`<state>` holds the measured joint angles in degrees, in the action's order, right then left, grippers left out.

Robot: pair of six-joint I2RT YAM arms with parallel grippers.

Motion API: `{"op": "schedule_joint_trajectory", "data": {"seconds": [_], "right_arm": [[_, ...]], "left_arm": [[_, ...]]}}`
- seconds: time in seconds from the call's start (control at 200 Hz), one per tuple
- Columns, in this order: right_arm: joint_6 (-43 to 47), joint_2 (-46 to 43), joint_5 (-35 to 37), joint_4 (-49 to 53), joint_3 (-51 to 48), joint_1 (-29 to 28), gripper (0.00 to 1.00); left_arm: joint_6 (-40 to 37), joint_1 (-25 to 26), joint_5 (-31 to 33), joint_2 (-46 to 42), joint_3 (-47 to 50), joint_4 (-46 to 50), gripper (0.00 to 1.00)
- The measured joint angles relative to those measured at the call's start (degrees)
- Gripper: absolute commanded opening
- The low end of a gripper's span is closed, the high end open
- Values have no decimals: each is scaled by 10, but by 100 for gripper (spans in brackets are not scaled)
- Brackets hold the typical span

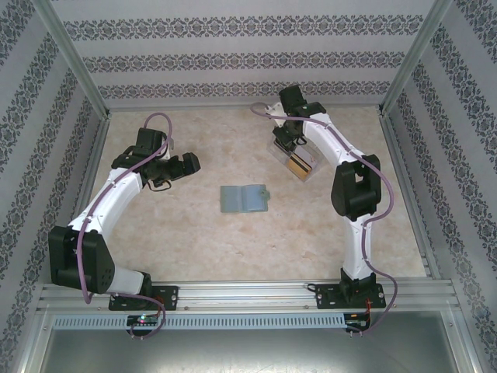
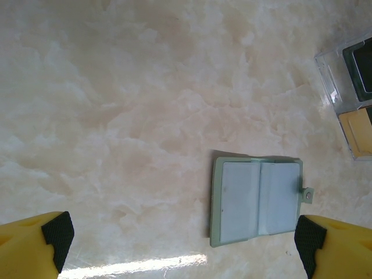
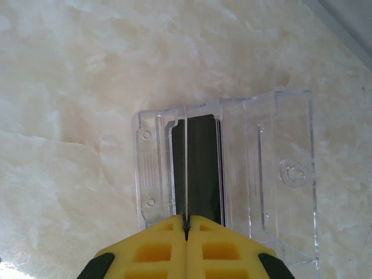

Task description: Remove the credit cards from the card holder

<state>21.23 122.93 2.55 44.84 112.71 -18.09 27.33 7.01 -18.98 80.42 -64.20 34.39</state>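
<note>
Card holder (image 1: 243,198) lies open and flat, long axis left–right. Left end effector (image 2: 181,239) spread wide, empty — right end effector (image 3: 186,224) closed tight over clear box (image 3: 279,174).

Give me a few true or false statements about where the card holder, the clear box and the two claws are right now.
1. The card holder lies open on the table. True.
2. The left claw is clamped shut. False: it stands wide open, with nothing between its fingers.
3. The right claw is shut and sits above the clear box. True.
4. The card holder sits inside the clear box. False: it lies on the bare table, apart from the box.
5. A golden-yellow card lies in the clear box. True.
</note>
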Motion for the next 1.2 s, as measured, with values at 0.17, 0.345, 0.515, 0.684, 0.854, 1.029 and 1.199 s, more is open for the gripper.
{"op": "schedule_joint_trajectory", "data": {"seconds": [0.17,0.345,0.515,0.684,0.854,1.029,1.199], "right_arm": [[13,1,16,4,-2,0,0],[28,13,26,14,-2,4,0],[30,27,25,21,1,7,0],[30,43,25,34,15,7,4],[25,55,26,42,28,8,6],[7,61,24,49,39,14,9],[-14,62,23,55,46,19,18]], "left_arm": [[0,0,0,3,0,0,99],[0,0,-2,4,0,0,100],[0,0,-3,7,0,0,99],[0,0,-3,7,0,0,99],[0,0,-3,7,0,0,99],[0,0,-3,7,0,0,99],[0,0,-3,7,0,0,100]]}}
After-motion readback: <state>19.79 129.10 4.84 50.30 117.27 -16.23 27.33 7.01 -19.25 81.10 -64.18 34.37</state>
